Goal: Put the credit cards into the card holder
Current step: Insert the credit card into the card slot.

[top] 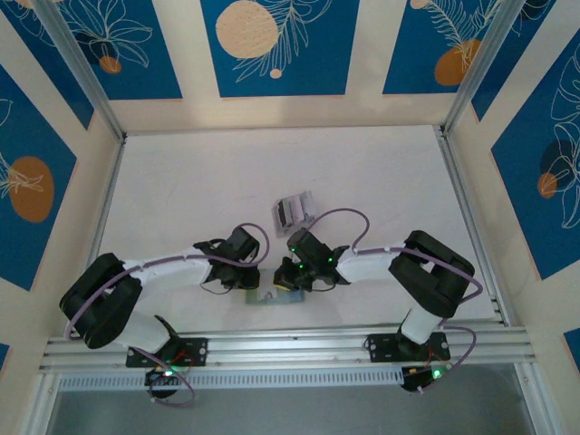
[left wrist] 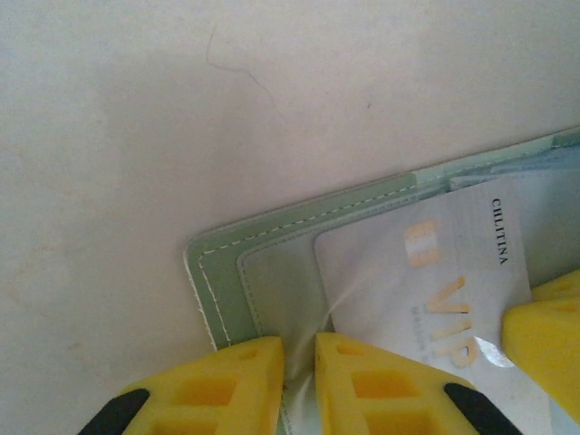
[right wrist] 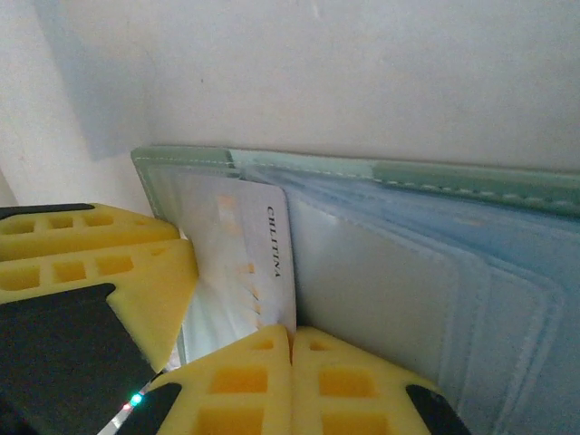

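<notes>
The holder (left wrist: 217, 258) lay open on the table (top: 181, 181) near its front edge, between the two arms, with its clear sleeves facing up. A pale stack (top: 293, 210) sat further back, well apart from it.

The right end effector (right wrist: 292, 340) was closed on the lower corner of a white card (left wrist: 426, 272). The card lay flat over the holder's sleeves, with its far edge close to the holder's stitched border. Whether that edge had entered a pocket or only lay on top could not be told.

The left end effector (left wrist: 299, 349) was closed down to a narrow gap at the holder's left edge. It seemed to be pinching a sleeve or the cover there to keep the holder from sliding.

The card looked light, thin, stiff and glossy, so it would probably slip easily in the pads and twist if pushed off-axis. A grip on a short edge or corner, with the leading edge left free, suited it best.

The holder looked soft and floppy, and its sleeves thin and limp. These would likely buckle or close up under a push. It was best held down near the pocket mouth, beside the card's path.
</notes>
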You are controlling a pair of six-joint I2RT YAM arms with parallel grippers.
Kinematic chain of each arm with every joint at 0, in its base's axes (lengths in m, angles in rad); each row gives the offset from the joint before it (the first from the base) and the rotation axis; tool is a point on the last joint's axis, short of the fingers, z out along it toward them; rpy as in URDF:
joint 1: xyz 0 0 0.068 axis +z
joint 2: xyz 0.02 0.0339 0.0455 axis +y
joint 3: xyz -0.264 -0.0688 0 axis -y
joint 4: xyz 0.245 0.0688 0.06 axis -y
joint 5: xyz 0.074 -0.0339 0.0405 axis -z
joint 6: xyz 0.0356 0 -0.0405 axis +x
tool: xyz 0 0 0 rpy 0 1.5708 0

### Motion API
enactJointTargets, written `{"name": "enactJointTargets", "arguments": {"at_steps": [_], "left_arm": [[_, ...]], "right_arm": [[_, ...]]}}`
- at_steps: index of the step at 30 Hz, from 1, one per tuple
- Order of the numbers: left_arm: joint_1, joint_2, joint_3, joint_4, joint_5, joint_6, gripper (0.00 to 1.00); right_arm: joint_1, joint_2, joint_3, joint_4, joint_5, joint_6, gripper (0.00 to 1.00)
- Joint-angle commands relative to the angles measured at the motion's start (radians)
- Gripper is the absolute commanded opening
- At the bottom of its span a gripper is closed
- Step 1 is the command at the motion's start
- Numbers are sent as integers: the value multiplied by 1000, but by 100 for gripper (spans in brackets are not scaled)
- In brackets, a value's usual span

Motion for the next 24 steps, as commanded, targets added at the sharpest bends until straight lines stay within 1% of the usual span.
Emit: {"name": "enactJointTargets", "arguments": {"at_steps": [1, 5, 9, 12, 14, 18, 22, 24], "left_arm": [[-36, 53, -51, -30, 79, -19, 19], [-24, -5, -37, -51, 108, -29, 22], [27, -101, -51, -60, 167, -49, 29], [62, -164, -65, -73, 190, -56, 30], [79, -189, -78, -86, 190, -59, 27], [88, -212, -109, -97, 171, -62, 17], [89, -173, -133, -62, 180, -50, 7], [86, -143, -143, -26, 196, -48, 4]], "right_arm": [[18, 53, 43, -131, -42, -83, 8], [3, 64, 50, -162, -53, -98, 8], [-20, 56, 46, -198, -56, -121, 11], [-30, 61, 56, -218, -70, -141, 10], [-30, 64, 66, -238, -70, -153, 10], [-29, 72, 88, -262, -75, -173, 9], [-21, 79, 106, -280, -75, -185, 7], [-16, 82, 117, -290, -73, -191, 6]]}}
